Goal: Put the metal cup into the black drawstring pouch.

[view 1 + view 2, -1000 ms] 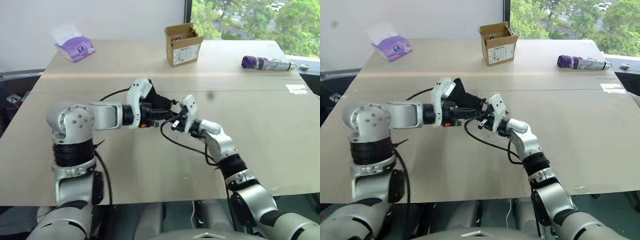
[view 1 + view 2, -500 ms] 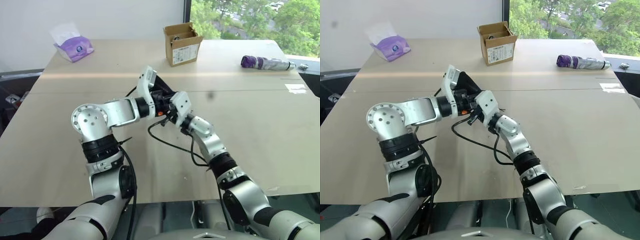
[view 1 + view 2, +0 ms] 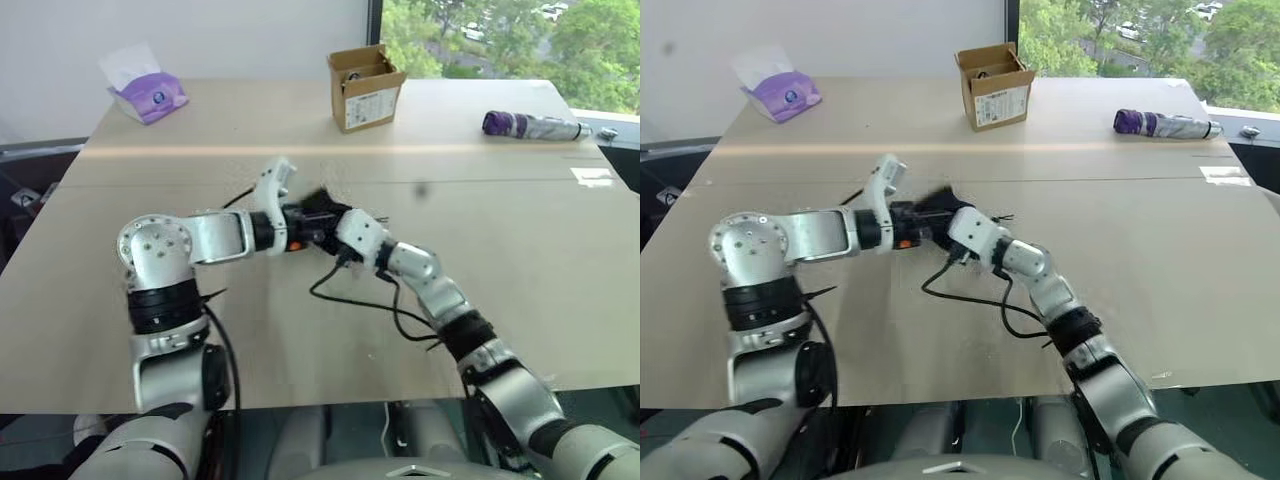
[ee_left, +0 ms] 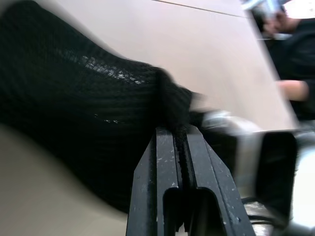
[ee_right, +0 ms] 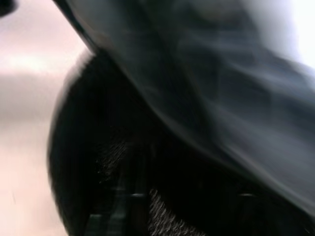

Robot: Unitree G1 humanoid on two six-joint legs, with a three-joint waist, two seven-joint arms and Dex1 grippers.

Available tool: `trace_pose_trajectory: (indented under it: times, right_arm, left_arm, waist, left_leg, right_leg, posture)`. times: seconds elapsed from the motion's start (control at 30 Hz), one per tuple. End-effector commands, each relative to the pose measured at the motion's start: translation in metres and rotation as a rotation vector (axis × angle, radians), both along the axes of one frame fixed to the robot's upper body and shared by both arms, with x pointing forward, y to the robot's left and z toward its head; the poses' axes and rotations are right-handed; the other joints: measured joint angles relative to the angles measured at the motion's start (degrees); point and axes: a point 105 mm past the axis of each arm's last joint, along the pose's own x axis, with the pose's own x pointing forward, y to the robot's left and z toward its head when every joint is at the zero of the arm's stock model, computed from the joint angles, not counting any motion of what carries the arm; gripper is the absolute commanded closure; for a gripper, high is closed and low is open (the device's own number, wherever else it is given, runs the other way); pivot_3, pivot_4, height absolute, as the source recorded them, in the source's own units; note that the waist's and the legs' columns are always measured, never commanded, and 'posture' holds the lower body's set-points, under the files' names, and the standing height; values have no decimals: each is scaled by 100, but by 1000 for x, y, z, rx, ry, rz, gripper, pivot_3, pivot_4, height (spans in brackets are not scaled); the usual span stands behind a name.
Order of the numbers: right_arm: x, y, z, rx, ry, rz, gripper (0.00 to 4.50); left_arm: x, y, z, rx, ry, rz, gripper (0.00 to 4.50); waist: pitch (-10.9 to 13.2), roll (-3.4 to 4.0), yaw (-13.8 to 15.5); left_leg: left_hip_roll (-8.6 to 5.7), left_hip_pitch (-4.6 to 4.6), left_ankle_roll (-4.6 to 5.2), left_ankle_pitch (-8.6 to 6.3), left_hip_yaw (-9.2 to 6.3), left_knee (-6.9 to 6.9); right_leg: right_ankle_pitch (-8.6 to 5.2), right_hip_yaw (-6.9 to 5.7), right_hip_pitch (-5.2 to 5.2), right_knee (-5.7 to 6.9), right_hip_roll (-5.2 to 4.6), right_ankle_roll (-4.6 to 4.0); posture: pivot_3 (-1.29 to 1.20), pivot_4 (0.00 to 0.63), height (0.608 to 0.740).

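Grippers meeting at the black drawstring pouch, mid-table.
Left gripper stays clamped on the pouch fabric; right gripper, raised a moment ago, now sits lower against the pouch, its jaw state unclear. Metal cup unseen, probably inside. Cardboard box beyond.

We see the table with the tissue pack at far left, the cardboard box at far centre, the umbrella at far right; the pouch seems held mid-table, between both grippers.
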Motion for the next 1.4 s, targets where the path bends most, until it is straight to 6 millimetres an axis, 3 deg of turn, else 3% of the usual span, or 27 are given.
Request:
trace_pose_trajectory:
  times: [0.03, 0.13, 0.2, 0.27, 0.57, 0.63, 0.67, 0.73, 1.0, 1.2, 1.33, 1.37, 1.4]
  right_arm:
    - [-23, -17, 30, 62, 61, 59, 2402]
    - [-35, -38, 32, -8, 40, 15, 1696]
    - [-27, -48, 34, -11, 16, -92, 729]
    - [-29, -48, 29, -36, 20, -98, 88]
    - [22, -51, 12, -64, 10, -320, 88]
    - [26, -47, 8, -67, 27, -306, 319]
    - [27, -46, 10, -55, 24, -305, 790]
    - [25, -45, 14, -18, 42, -284, 1296]
    - [23, -54, 8, -20, 50, -287, 4449]
    - [24, -72, 15, -24, 15, -340, 4449]
    - [26, -99, 38, -74, -102, -418, 4449]
    - [26, -106, 45, -89, -137, -439, 4500]
    - [25, -112, 53, -101, -173, -457, 4500]
  left_arm:
    - [12, 1, 19, -5, -98, -19, 4500]
    - [18, 3, 26, 14, -126, -35, 4500]
    - [20, 6, 30, 22, -140, -48, 4500]
    - [21, 9, 35, 29, -153, -54, 4500]
    - [19, 18, 55, 106, -226, -78, 4500]
    - [18, 16, 56, 109, -236, -82, 4500]
    - [17, 15, 56, 109, -239, -85, 4500]
    - [15, 12, 55, 106, -242, -91, 4500]
    - [11, 7, 53, 92, -266, -102, 4500]
    - [10, 3, 55, 92, -311, -125, 4500]
    - [-9, -5, 53, 70, -332, -270, 4500]
    - [-17, -9, 54, 63, -347, -322, 3907]
    - [-23, -14, 57, 44, -366, -364, 3854]
  waist:
    - [0, 1, 18]
    - [0, 0, 2]
    - [0, 0, -25]
    - [0, 0, -53]
    - [0, -1, -39]
    - [1, -1, -37]
    - [1, 0, -26]
    - [1, 0, -32]
    - [2, -1, -44]
    - [2, 0, -43]
    - [3, 2, -38]
    - [3, 2, -39]
    - [3, 1, -37]
  left_leg:
    - [0, -1, 0, 0, 0, 0]
    - [0, -2, 1, 0, -3, 0]
    - [0, 0, 1, 0, -2, -2]
    - [2, 7, 2, 0, 5, -4]
    - [5, 4, 3, 0, 12, -12]
    - [6, 3, 3, 0, 8, -13]
    - [6, 3, 3, 0, 8, -14]
    - [5, -1, 2, 0, 6, -15]
    - [5, -1, 3, 0, 8, -13]
    - [5, 0, 3, 0, 9, -12]
    - [5, -3, 3, 0, 10, -13]
    - [5, -3, 3, 0, 11, -14]
    - [5, -3, 3, 0, 13, -14]
  right_leg:
    - [0, -1, 0, -1, 0, 0]
    - [0, -5, 1, -2, 1, 0]
    - [-1, -4, 2, -1, 1, 1]
    - [-1, 2, 1, 2, 4, 0]
    - [-1, 8, -4, -2, 5, 0]
    - [-1, 5, -5, -3, 6, 0]
    - [-1, 5, -5, -3, 6, 0]
    - [-1, 3, -5, -7, 5, 0]
    - [-1, 5, -6, -2, 4, 0]
    - [-1, 6, -6, 0, 5, 0]
    - [-1, 6, -6, -4, 4, 0]
    - [-1, 7, -6, -6, 4, 0]
    - [-1, 8, -6, -6, 4, 0]
  posture:
    - [0, 150, 740]
    - [0, 150, 740]
    - [0, 150, 740]
    - [0, 150, 740]
    - [0, 150, 740]
    - [0, 150, 740]
    - [0, 150, 740]
    - [0, 150, 740]
    - [0, 150, 740]
    - [0, 150, 740]
    - [0, 150, 740]
    - [0, 150, 740]
    - [0, 150, 740]
